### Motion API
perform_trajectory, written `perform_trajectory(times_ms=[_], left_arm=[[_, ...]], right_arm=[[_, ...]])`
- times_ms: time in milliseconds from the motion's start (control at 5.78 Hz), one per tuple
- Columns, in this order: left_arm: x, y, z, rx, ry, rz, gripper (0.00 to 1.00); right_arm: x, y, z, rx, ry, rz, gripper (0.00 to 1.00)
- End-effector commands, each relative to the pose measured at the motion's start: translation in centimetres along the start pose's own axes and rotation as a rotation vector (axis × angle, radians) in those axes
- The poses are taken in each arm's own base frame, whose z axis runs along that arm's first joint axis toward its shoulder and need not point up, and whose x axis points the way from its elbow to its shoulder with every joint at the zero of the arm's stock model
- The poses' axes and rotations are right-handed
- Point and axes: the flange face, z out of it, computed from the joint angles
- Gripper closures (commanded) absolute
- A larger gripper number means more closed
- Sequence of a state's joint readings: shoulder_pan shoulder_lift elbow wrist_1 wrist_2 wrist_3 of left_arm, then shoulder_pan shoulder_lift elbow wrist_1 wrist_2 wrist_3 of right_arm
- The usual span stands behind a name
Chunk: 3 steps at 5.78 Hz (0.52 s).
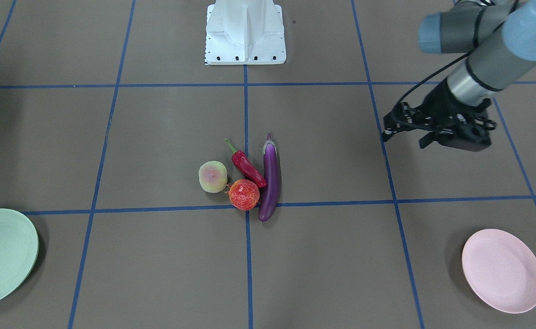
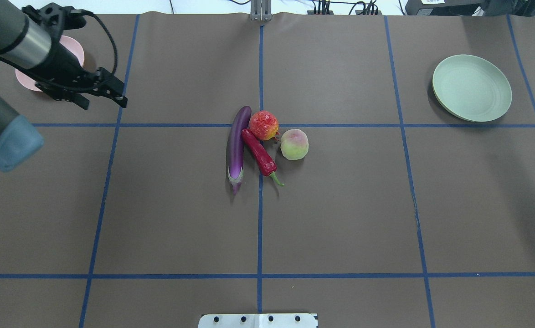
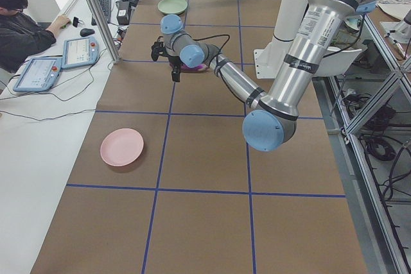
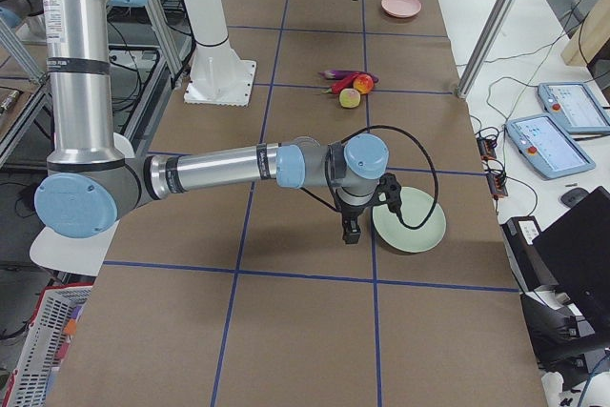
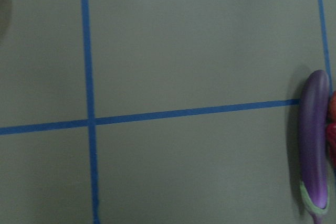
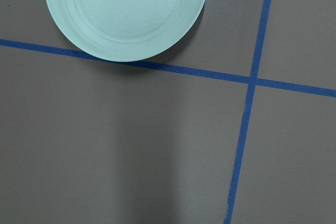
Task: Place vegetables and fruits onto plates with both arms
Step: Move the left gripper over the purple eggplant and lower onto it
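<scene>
From the front, the left claw (image 1: pixel 405 138) hangs spread and empty, well apart from the eggplant (image 1: pixel 270 178), chili pepper (image 1: pixel 248 167), peach (image 1: pixel 212 177) and red-orange fruit (image 1: pixel 244 194), which are huddled at the middle of the desk (image 1: pixel 158 137). From overhead, the pink plate (image 2: pixel 77 50) lies partly hidden behind that claw. From the right side, the right claw (image 4: pixel 350 231) hovers just beside the mint green plate (image 4: pixel 424 226). It is spread.

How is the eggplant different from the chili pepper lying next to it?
The eggplant is purple, the chili pepper red. The eggplant is longer and thicker than the chili pepper. The eggplant wears a pale calyx, the chili pepper a thin green stem. The eggplant lies alongside the blue centre tape; the chili pepper slants across it. Both are glossy, with stem ends toward the robot's base.
</scene>
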<state>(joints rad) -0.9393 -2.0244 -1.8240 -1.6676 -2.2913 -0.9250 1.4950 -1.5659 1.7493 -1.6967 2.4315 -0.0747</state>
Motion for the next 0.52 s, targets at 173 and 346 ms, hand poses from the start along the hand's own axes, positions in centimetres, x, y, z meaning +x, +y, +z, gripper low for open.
perform_trajectory(times_ms=[173,346], left_arm=[[17.3,1.4,10.5,0.032,-0.053,-0.095,0.0],[19.5,2.1,14.5,0.059,-0.062,-0.058,0.0]], right_arm=[[-0.6,-0.7,-0.1,0.024,-0.002,-0.036,0.0],[-1.1,-0.8,-0.1,0.027,-0.043,-0.02,0.0]])
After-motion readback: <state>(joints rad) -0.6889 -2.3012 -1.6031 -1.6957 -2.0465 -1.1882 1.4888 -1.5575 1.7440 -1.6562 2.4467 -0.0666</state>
